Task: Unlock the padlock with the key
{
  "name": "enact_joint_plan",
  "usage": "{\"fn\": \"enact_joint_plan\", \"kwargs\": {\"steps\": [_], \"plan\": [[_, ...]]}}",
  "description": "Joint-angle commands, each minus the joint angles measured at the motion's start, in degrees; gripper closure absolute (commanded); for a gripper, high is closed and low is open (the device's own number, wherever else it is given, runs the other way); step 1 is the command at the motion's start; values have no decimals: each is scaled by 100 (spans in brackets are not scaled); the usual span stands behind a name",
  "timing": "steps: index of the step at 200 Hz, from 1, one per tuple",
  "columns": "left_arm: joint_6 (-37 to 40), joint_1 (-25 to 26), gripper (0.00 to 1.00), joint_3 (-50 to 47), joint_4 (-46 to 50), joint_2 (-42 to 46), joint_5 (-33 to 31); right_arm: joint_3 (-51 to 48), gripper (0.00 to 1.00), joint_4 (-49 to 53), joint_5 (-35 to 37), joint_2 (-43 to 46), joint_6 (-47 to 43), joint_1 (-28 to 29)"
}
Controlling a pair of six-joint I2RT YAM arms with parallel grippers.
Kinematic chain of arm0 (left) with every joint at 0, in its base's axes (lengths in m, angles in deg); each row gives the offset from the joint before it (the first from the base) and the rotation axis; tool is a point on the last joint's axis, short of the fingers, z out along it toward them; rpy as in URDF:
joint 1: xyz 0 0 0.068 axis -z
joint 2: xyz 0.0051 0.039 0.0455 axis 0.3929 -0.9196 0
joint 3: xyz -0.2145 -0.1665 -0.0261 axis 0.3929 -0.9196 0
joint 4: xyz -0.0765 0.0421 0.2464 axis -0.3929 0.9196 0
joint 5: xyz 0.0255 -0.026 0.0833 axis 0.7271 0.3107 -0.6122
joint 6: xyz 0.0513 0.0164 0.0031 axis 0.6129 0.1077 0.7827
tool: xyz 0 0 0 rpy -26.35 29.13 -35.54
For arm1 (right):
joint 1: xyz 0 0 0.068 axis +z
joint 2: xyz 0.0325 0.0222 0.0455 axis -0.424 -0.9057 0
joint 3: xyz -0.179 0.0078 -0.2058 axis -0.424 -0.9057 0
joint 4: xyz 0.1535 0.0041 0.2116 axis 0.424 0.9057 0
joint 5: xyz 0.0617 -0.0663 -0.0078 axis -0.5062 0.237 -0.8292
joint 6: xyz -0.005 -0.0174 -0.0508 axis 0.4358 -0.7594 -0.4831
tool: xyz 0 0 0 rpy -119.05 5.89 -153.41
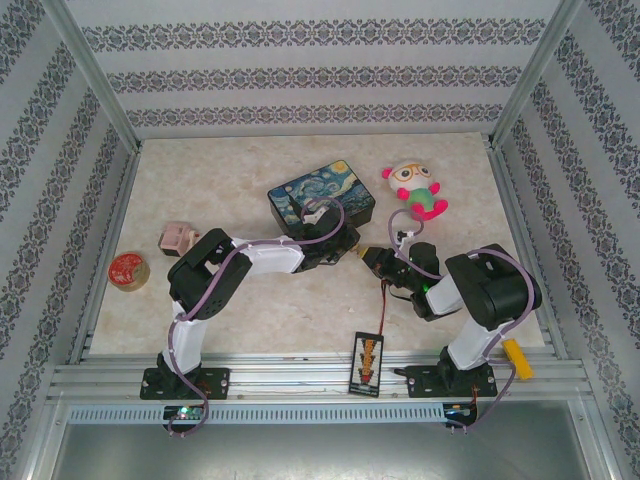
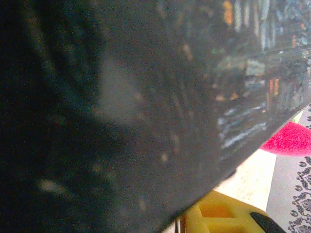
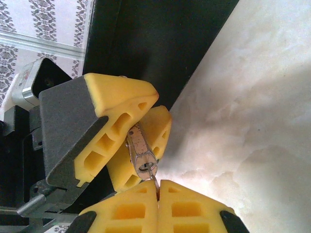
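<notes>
Patterned wallpaper lines the walls around a pale marbled table in the top external view, where a painted box with a swirling night-sky lid sits near the middle, a plush toy just to its right, a round red tin by the left edge and a small pink object near it. The left gripper and the right gripper meet tip to tip just in front of the box's near right corner. From the left wrist, the box's dark painted side looms very close and blurred, one yellow finger shows at the bottom edge and the plush's pink foot lies at the right. From the right wrist, the left gripper has its yellow fingers clamped around the padlock, held above the table close to the box's dark wall. The right gripper has its pads pressed fully together on a thin metal sliver, apparently the key, whose tip touches the padlock's lower end.
</notes>
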Motion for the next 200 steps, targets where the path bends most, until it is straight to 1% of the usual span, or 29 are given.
{"fn": "enact_joint_plan", "kwargs": {"steps": [1, 100, 200], "plan": [[-583, 3, 78, -210, -110, 16, 626, 24, 100, -332, -46, -67, 52, -82], [-460, 3, 78, -281, -199, 32, 546, 34, 100, -450, -85, -331, 162, -137], [-331, 12, 79, -466, -290, 102, 551, 144, 100, -680, -283, -635, 325, -253]]}}
